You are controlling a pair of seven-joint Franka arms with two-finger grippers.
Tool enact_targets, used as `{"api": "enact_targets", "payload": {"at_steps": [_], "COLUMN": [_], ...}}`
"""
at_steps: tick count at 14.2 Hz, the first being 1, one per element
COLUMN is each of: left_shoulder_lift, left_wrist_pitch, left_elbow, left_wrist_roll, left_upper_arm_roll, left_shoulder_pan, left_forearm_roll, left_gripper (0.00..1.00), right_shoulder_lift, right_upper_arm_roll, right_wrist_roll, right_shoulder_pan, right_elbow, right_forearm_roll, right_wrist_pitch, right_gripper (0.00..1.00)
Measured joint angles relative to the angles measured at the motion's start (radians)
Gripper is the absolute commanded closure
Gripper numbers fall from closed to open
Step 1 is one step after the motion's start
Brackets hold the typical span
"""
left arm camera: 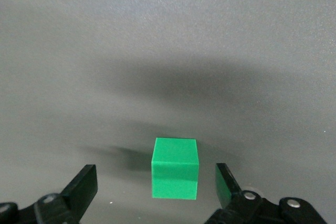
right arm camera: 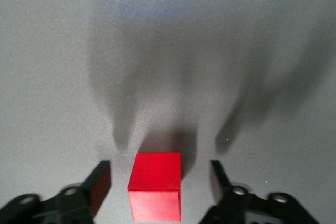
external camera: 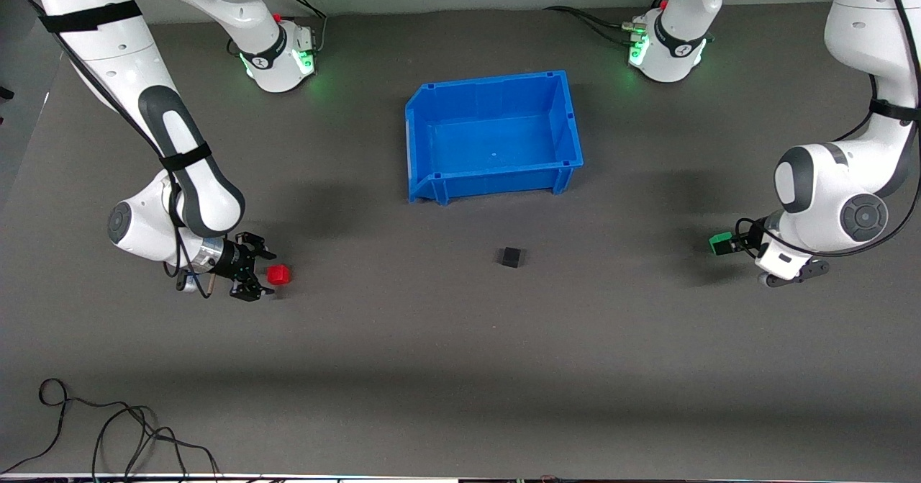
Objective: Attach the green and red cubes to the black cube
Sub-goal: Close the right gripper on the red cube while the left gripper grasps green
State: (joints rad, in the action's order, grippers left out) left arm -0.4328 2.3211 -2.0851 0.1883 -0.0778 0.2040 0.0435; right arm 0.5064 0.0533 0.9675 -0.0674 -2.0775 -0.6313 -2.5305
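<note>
The red cube (external camera: 278,274) lies on the grey table toward the right arm's end. My right gripper (external camera: 265,274) is low over the table, open, with the red cube (right arm camera: 156,192) between its fingers (right arm camera: 100,184), untouched. The green cube (external camera: 719,243) lies toward the left arm's end. My left gripper (external camera: 729,243) is open, its fingers (left arm camera: 226,182) on either side of the green cube (left arm camera: 175,168) with gaps on both sides. The black cube (external camera: 511,256) sits alone on the table between the two, nearer to the front camera than the bin.
A blue bin (external camera: 568,119), with nothing in it, stands in the middle of the table toward the robots' bases. Loose black cables (external camera: 108,425) lie at the table's front corner at the right arm's end.
</note>
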Motion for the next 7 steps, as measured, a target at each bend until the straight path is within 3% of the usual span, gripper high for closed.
{"api": "enact_targets", "payload": {"at_steps": [1, 4, 5, 6, 7], "left_shoulder_lift": [-0.004, -0.013, -0.014, -0.014, -0.014], "left_wrist_pitch": [0.001, 0.004, 0.005, 0.005, 0.006], "left_elbow": [0.000, 0.000, 0.000, 0.000, 0.000], "left_wrist_roll": [0.000, 0.000, 0.001, 0.001, 0.001], "left_upper_arm_roll": [-0.001, -0.001, -0.001, -0.001, -0.002], "left_shoulder_pan": [0.000, -0.001, -0.001, -0.001, -0.001], "left_forearm_roll": [-0.010, -0.020, -0.021, -0.021, -0.021], "left_gripper": [0.05, 0.53, 0.63, 0.69, 0.75], "right_shoulder_lift": [0.000, 0.000, 0.000, 0.000, 0.000], "right_upper_arm_roll": [0.000, -0.001, -0.001, -0.001, -0.002], "right_wrist_roll": [0.000, -0.002, -0.002, -0.002, -0.002], "right_shoulder_pan": [0.000, 0.000, -0.001, -0.001, -0.001], "right_elbow": [0.000, 0.000, 0.000, 0.000, 0.000], "right_forearm_roll": [-0.009, -0.035, -0.035, -0.035, -0.035], "right_wrist_pitch": [0.000, 0.000, 0.000, 0.000, 0.000], "right_gripper": [0.43, 0.58, 0.60, 0.69, 0.70]}}
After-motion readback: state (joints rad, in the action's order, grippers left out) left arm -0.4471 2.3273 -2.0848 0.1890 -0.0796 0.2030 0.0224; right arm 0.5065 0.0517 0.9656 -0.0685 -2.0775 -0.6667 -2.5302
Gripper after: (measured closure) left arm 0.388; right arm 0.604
